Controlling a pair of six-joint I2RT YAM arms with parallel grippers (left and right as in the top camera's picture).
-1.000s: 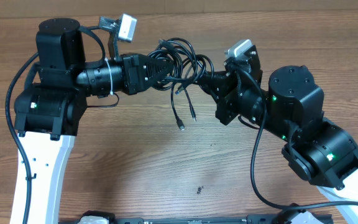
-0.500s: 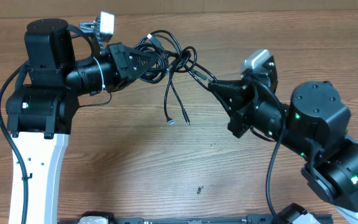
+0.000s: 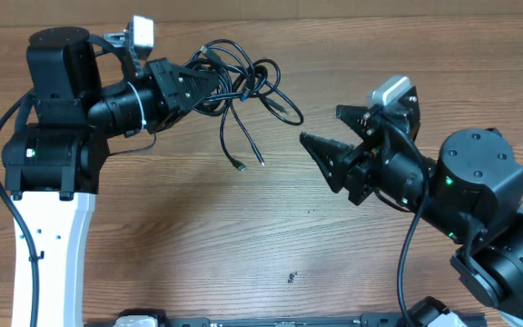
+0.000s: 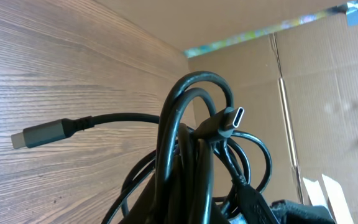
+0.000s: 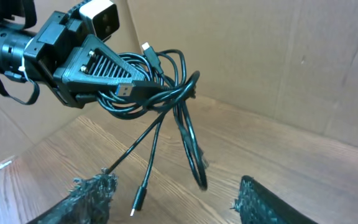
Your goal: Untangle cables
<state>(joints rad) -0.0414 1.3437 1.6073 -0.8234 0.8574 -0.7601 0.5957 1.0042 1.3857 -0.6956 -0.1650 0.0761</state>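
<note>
A tangled bundle of black cables (image 3: 243,82) hangs off the table from my left gripper (image 3: 209,86), which is shut on it at the back left. Two loose ends with plugs (image 3: 239,165) dangle below the bundle. The left wrist view is filled by the looped cables (image 4: 191,143), with one USB-C plug (image 4: 232,118) up top and another plug (image 4: 39,134) sticking out left; the fingers are hidden under the loops. My right gripper (image 3: 320,125) stands open to the right of the bundle, apart from it. Its view shows the cables (image 5: 166,93) ahead of its empty fingers (image 5: 89,193).
The wooden table (image 3: 243,236) lies under both arms. A cardboard wall (image 5: 278,56) stands behind the table. The right arm's own cable (image 3: 407,254) loops down beside its base.
My right gripper has let go of the cable and opened, drawing back to the right. The left arm has carried the bundle back and left, so the two have separated.
</note>
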